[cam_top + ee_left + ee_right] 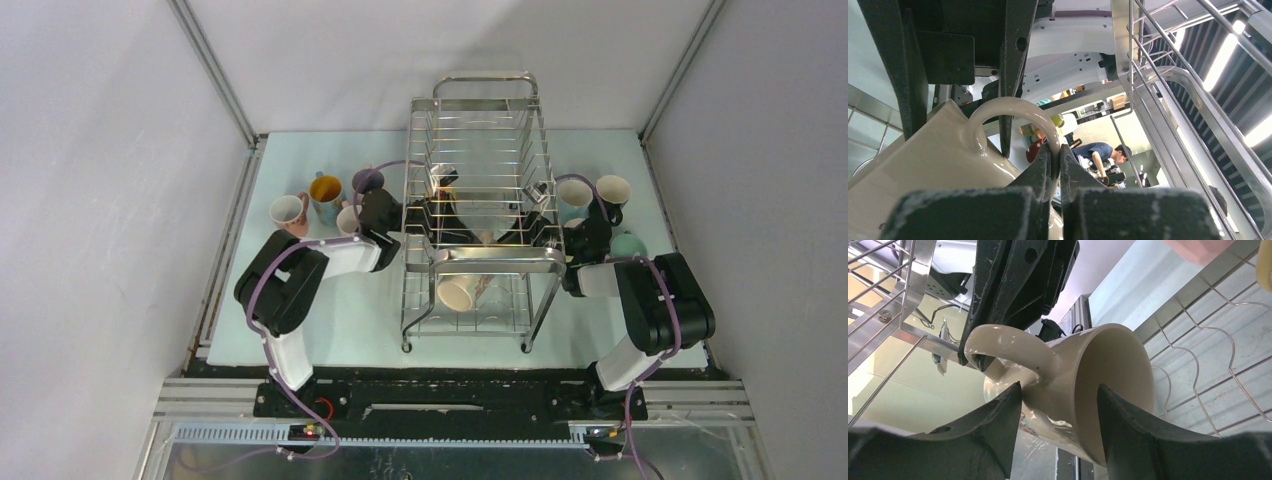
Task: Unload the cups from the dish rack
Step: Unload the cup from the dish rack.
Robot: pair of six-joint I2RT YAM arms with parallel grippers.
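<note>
Pinching the handle of a cream mug, left gripper jaws pressed nearly together at the middle of the dish rack's width, with the mug body lower-left of them. Right gripper jaws spread astride the same cream mug.

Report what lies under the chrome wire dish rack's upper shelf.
A cream ceramic mug is held tilted above the dish rack's lower tier, near the front. Farther back, the upper shelf hides that tier.
</note>
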